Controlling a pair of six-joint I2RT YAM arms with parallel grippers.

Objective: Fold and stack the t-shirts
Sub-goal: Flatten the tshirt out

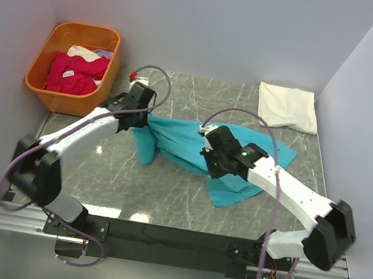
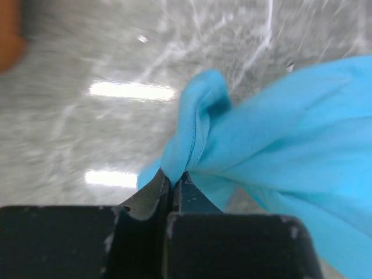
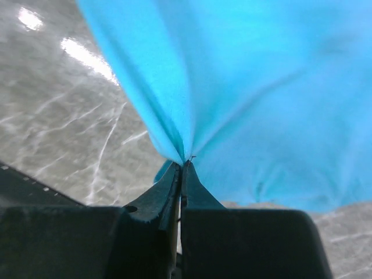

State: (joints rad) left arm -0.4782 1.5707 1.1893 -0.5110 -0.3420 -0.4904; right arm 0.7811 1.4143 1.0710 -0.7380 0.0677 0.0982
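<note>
My left fingers (image 2: 152, 196) and right fingers (image 3: 161, 195) pinch the teal t-shirt (image 1: 179, 142); it stretches left to right mid-frame. White t-shirt (image 1: 289, 106) upper right, orange basket (image 1: 64, 100) upper left.

Left arm (image 1: 88, 129) and right arm (image 1: 293, 189): white shell links between bulky black joints, on a black base rail (image 1: 170, 238) at lower centre. Thin mauve cables (image 1: 156, 71) loop along both. A green light (image 1: 244, 151) marks the right wrist. Left tool (image 2: 172, 185) and right tool (image 3: 182, 174): black, pale-scuffed edges.
</note>
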